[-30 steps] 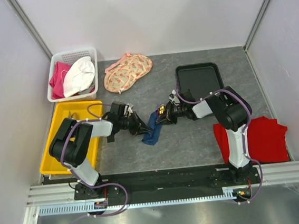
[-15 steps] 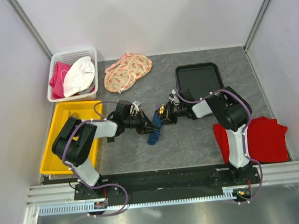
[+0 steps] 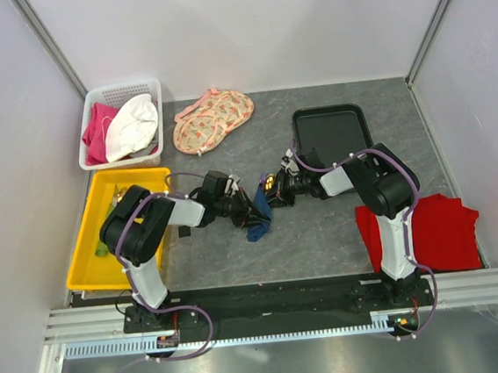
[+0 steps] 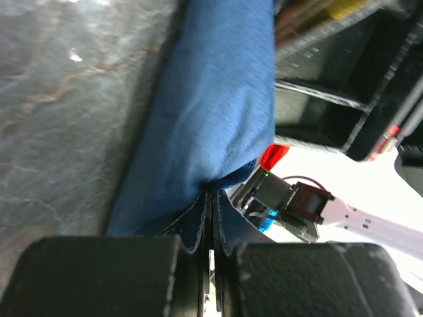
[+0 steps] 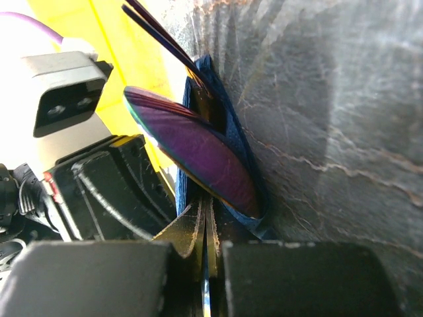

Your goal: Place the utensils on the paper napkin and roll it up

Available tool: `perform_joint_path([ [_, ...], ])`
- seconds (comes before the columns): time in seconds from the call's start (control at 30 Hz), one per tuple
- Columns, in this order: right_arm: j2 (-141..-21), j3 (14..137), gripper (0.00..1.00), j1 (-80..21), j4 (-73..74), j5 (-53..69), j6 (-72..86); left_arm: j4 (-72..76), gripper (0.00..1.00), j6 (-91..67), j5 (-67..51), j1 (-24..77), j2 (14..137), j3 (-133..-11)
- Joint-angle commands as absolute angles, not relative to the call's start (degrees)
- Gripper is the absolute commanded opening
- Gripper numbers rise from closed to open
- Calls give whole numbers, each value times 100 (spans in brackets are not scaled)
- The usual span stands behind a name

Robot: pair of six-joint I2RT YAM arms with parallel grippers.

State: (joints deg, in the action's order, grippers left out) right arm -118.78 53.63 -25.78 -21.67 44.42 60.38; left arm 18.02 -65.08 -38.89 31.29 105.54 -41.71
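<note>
The paper napkin lies mid-bench as a narrow blue fold wrapped around the utensils, a spoon bowl and thin dark handles poking out of its open end. The left hand is pinched tight on one edge of the fold, probably to keep the wrap from springing open. The right hand is clamped narrow at the opposite end, apparently on the napkin's edge, though shadow hides the contact. How many utensils sit inside cannot be told, because the fold covers them. The bench shows grey around it.
</note>
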Motion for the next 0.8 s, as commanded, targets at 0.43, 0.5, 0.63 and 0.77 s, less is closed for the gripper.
perform_joint_path([
  [0.43, -11479, 6002, 21, -2610, -326, 3866, 5011, 185, 2, -5616, -3129, 3217, 11074, -4711],
  [0.5, -11452, 6169, 25, -2584, -46, 3876, 4887, 132, 2, -5607, -3094, 3217, 11083, -4720],
  [0.63, -11382, 6389, 39, -2523, 422, 3929, 4615, 132, 2, -5616, -3085, 3226, 11083, -4641],
  [0.77, -11285, 6478, 44, -2470, 685, 3929, 4439, 149, 2, -5616, -3094, 3217, 11092, -4632],
])
